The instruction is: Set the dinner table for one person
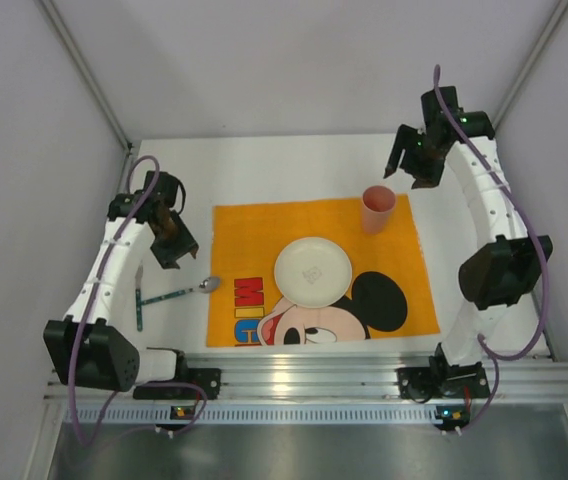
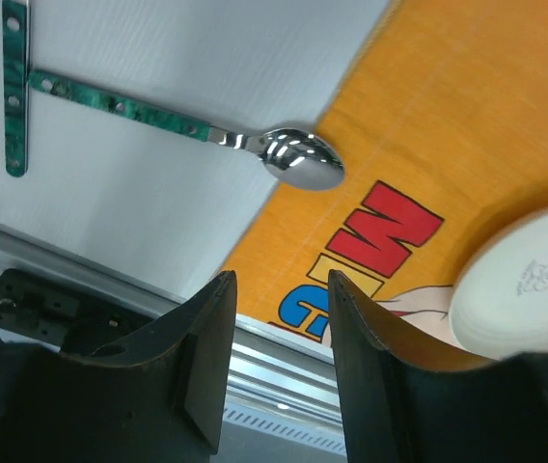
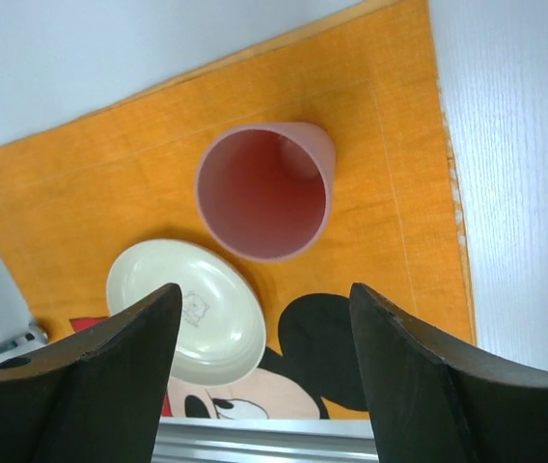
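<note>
Currently plate, cup occupy orange cloth, spoon beside

From high behind the near edge we see the whole table. Our left wrist view hangs close over the near left corner of the cloth, the right over its far right; all share the plate.

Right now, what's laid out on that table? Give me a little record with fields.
Cloth: orange, Mickey Mouse print, on table
Plate: white, empty, mid-cloth
Cup: pink, upright, cloth's far right corner
Spoon: green handle, bowl at cloth's left edge
Second green handle: by spoon, type unclear
Left tool: open, empty
Right tool: open, empty
</note>
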Action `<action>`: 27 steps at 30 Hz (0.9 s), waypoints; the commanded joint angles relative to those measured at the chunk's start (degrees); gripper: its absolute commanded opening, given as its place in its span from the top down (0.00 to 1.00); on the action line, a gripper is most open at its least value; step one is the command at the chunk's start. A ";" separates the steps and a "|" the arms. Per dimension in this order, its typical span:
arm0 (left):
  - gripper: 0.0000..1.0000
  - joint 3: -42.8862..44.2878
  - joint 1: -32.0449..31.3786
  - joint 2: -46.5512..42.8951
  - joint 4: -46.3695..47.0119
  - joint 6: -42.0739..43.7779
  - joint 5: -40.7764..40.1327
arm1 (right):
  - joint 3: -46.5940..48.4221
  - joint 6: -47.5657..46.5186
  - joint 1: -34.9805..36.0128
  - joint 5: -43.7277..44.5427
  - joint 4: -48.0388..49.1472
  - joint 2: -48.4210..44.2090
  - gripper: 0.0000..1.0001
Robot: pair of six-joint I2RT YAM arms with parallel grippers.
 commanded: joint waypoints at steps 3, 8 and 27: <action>0.52 -10.46 5.98 0.10 4.55 -7.50 3.14 | 2.15 -1.08 0.26 -3.14 -3.93 -9.08 0.29; 0.51 -17.43 10.91 0.62 11.67 -16.47 4.13 | -4.33 -2.39 0.34 -4.11 -3.14 -13.22 0.29; 1.00 -9.17 11.71 20.06 25.74 20.87 24.49 | -17.97 -3.10 0.52 -5.08 -0.68 -19.91 0.30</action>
